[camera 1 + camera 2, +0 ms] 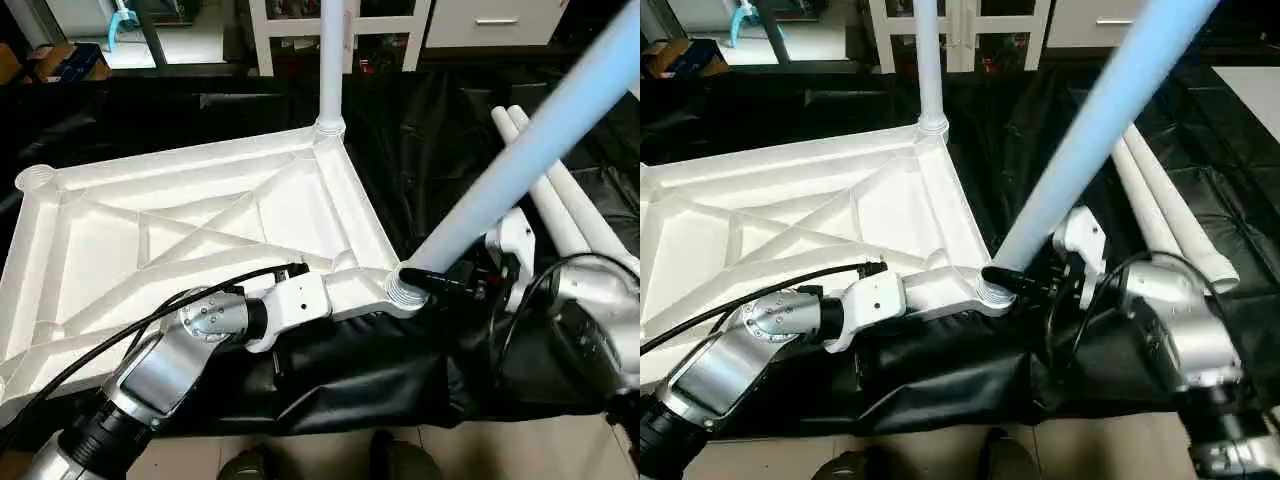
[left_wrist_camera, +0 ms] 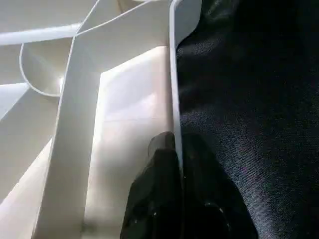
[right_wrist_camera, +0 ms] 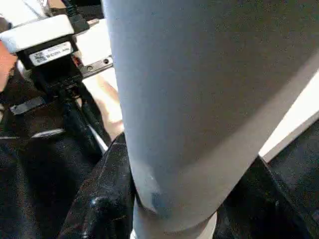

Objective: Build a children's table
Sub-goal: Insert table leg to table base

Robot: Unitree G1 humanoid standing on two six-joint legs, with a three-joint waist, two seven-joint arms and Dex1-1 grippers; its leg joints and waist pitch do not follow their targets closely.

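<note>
The left gripper (image 2: 174,194) was clamped on the near rim of the table top (image 1: 180,230), one black finger inside the thin white wall and one outside it, against the black sheet (image 1: 400,370). Just beyond those fingers the rim ran straight on to the corner socket (image 1: 405,290), close by on that gripper's right.

The right gripper (image 3: 174,209) was closed around a tilted leg (image 1: 520,150) just above its threaded foot, a black finger showing on either side of the tube. The foot sat in that same corner socket, so the two grippers worked near each other at one corner. From the right gripper the leg leaned up and away to the robot's right, out past the frame.

The top lay underside up on the black sheet, white, with diagonal ribs crossing between raised walls and round sockets at its corners. Beyond the left gripper, at the far corner of the side running away from that shared socket, an upright leg (image 1: 331,60) stood in its socket. To the right gripper's far side two loose legs (image 1: 560,200) lay side by side on the sheet, touching. The sheet's near edge ended just behind both forearms, at the pale floor (image 1: 480,450).
</note>
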